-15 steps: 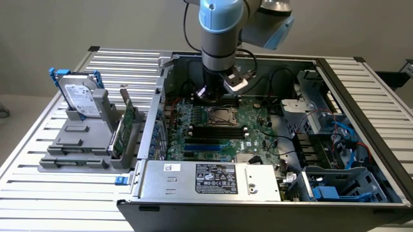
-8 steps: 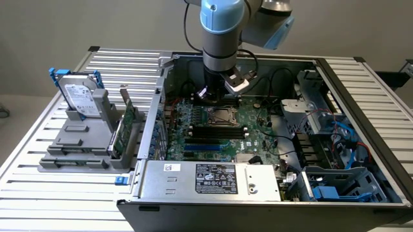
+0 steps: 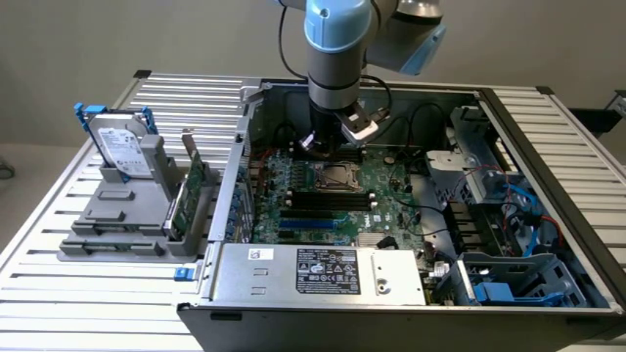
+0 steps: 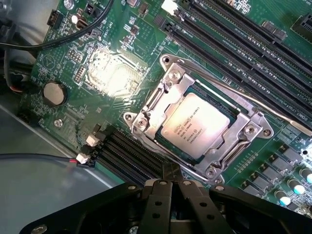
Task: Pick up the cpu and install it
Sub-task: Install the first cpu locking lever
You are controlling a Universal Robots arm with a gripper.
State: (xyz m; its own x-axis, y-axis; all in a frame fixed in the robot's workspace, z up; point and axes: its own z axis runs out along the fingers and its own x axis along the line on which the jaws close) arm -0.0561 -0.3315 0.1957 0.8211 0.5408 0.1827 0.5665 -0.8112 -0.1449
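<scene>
One small flat square cpu (image 4: pixel 195 124), silvery-white metal top with dark print and thin tan rim: lying flat inside the square metal-framed motherboard socket (image 4: pixel 146 119), bordered all round by the socket's silver bracket.
One black two-fingered hand (image 4: pixel 171 184) on a blue-and-grey robot arm (image 3: pixel 338 44): fingers pressed together, pinching nothing, hovering just beside the socket, apart from the chip.
One green motherboard (image 4: pixel 122 73) around the socket, inside an open dark computer case (image 3: pixel 547 183).
Several long black memory slots (image 4: pixel 131 148) just beside the socket.
One round silver coin battery (image 4: pixel 53 92) near the socket.
One grey rectangular hard drive (image 3: pixel 122 150) with white label, upright in a grey plastic holder (image 3: pixel 117 220) on the slatted metal table (image 3: pixel 59 249), well apart from the socket, toward the exterior view's left.
</scene>
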